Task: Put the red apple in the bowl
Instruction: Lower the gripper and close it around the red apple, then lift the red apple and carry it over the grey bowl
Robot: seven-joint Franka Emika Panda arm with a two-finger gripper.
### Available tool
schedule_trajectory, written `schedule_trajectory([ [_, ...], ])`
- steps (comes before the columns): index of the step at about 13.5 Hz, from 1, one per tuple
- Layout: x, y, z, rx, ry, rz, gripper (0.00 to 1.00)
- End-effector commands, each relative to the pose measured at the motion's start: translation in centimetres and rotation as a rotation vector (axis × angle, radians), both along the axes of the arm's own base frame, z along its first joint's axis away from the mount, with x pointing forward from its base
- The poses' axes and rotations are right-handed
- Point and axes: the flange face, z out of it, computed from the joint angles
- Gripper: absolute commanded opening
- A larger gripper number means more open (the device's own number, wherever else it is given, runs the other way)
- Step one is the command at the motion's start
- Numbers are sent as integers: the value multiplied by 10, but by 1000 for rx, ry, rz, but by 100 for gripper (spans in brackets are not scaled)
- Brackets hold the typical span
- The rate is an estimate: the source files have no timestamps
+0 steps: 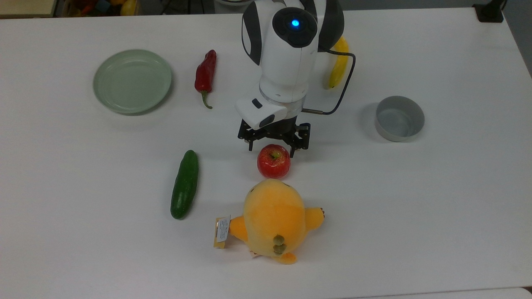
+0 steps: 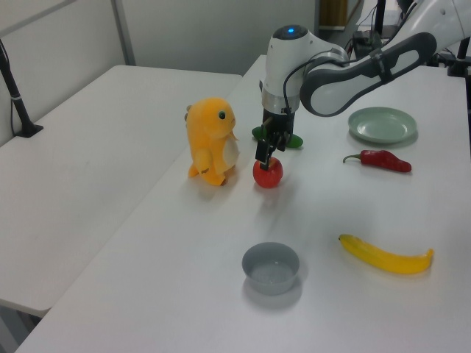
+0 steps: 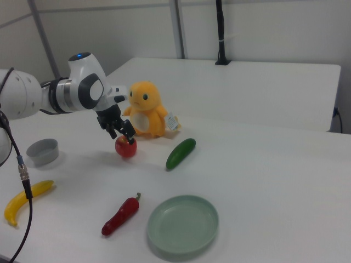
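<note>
On the white table [image 1: 415,207] we find the red apple [image 1: 273,161] resting upright, its stem dimple facing up, just beside the orange plush toy [image 1: 274,219], which lies nearer the bottom edge in the top view. We see the gripper [image 1: 273,147] hanging directly over the apple's far side, its two fingers spread apart wider than the fruit and holding nothing; in the left view the gripper [image 2: 266,153] has its tips down at the level of the apple's [image 2: 268,172] top, and in the right view it [image 3: 125,135] sits right at the crown of the apple [image 3: 126,147]. We cannot tell whether the fingertips touch the skin. The grey bowl [image 1: 400,118] stands empty, well apart on the top view's right. A green cucumber [image 1: 184,184] lies to the top view's left of the apple, a dark-red chili pepper [image 1: 205,75] and a pale-green plate [image 1: 132,81] lie farther back on that side, and a banana [image 1: 339,63] is partly hidden behind the white arm [image 1: 286,54].
</note>
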Motion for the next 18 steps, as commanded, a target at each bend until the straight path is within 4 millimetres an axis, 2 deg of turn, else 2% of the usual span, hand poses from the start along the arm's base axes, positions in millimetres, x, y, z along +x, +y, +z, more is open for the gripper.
schedule_trajectory([
  [1,2,11,-9,-24,-17,27,100],
  [5,6,12,-15,-26,-46,42,100],
  [6,6,12,-19,-46,-45,52,94],
  [7,6,11,-19,-49,-46,51,63],
  [8,6,12,-19,-50,-47,54,50],
  [10,6,12,-19,-50,-47,54,40],
  [13,6,11,-16,-52,-49,52,40],
  [14,1,17,-3,-44,-52,59,40],
  [16,-29,38,0,-57,43,88,41],
  [17,-38,47,3,-63,61,102,42],
  [18,-42,55,17,-59,46,110,42],
])
